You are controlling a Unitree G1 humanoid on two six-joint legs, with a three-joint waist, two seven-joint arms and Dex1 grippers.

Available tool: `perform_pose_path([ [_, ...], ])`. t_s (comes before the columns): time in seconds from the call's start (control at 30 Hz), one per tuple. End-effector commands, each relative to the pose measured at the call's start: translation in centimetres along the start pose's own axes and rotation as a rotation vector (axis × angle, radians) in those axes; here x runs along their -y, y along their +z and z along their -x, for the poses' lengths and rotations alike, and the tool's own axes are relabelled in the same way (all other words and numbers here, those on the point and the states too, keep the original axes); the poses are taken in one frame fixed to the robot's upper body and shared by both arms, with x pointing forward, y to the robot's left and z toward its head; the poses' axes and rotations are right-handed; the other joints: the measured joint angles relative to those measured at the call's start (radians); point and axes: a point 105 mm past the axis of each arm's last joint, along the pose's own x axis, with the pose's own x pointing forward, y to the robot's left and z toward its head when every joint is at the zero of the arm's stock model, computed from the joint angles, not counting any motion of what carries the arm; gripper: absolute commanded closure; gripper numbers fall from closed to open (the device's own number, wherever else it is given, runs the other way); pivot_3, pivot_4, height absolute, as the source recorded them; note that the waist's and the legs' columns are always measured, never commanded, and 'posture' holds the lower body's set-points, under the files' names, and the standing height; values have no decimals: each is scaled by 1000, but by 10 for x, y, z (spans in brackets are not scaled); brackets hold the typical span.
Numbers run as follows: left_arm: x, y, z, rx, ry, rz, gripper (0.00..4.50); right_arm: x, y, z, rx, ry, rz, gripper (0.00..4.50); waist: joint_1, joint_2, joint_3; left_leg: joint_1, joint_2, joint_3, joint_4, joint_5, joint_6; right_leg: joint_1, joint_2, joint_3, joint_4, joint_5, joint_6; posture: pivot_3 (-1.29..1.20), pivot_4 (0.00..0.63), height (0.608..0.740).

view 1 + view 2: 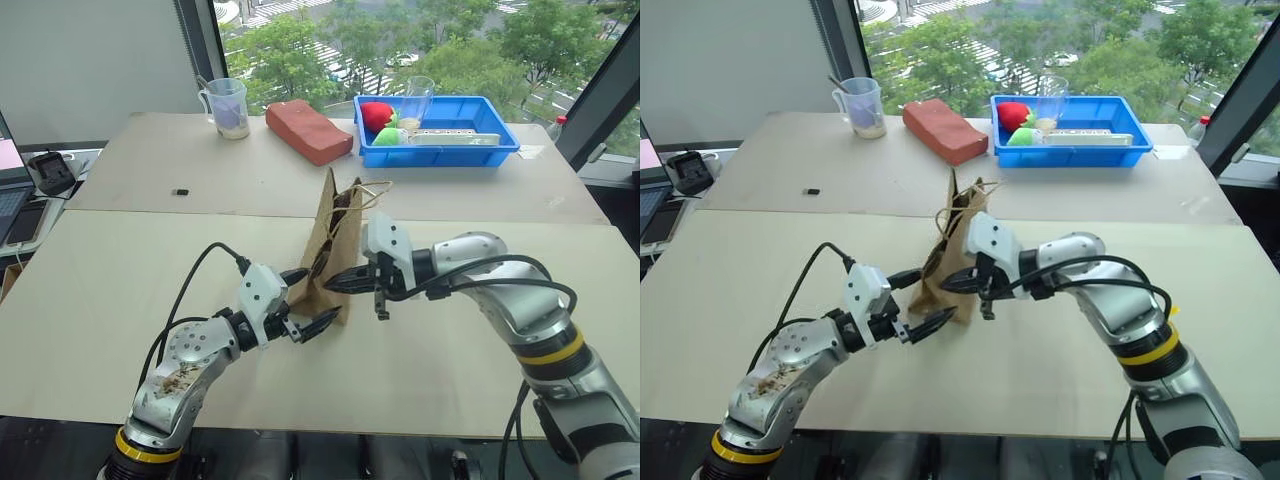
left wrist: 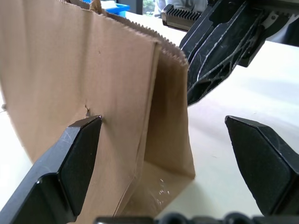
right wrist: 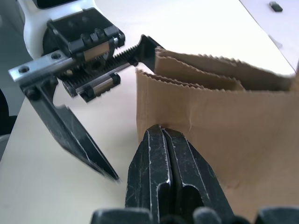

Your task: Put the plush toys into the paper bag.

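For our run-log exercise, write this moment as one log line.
paper bag: upright on table | left gripper: open beside bag | right gripper: shut at bag edge

near counter [image 1: 120,330]: bare, free for me | centre: paper bag [image 1: 332,243] upright, my left gripper [image 1: 307,300] and right gripper [image 1: 340,283] crowd its near edge | far: brick block [image 1: 308,131], blue tray [image 1: 437,145], cup [image 1: 227,107]

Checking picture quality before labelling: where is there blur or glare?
Right wrist view: the left hand looks motion-smeared, the paper bag soft. Left wrist view: the bag's creases are crisp, the tabletop washed out. Left eye view: even daylight, the windows bright.
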Motion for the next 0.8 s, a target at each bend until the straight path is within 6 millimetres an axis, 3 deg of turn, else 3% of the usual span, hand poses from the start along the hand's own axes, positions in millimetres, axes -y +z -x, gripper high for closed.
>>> perform_pose_path([
  [0.03,-6,4,-8,20,67,-42,0,-1,23,-2,65,9,43,4446,0,0,0,0,0,0,0,0,0,0,0,0,0,0,0,0,150,740],
  [0.17,-18,1,-12,8,157,-57,0,-5,33,-3,102,26,14,4446,0,0,0,0,0,-1,0,0,0,0,0,-1,0,0,0,0,150,740],
  [0.27,-22,-3,-8,-5,180,-75,763,-2,34,1,90,9,21,4500,0,0,0,0,0,-1,0,0,0,0,0,-1,1,0,0,0,150,740],
  [0.53,-35,-4,1,1,185,-84,4452,5,30,30,40,-53,48,4500,0,0,0,0,0,-1,0,0,0,0,0,-1,0,0,0,0,150,740],
  [0.7,-30,0,4,4,42,-43,4452,11,40,74,26,-145,38,4500,3,0,0,-1,0,-1,0,0,0,-1,-1,-2,0,0,0,0,150,740],
  [0.8,-43,9,8,21,-16,-27,4452,24,50,113,9,-292,40,4500,4,0,0,-1,0,-1,0,0,0,0,-1,-2,-1,0,0,0,150,740],
])
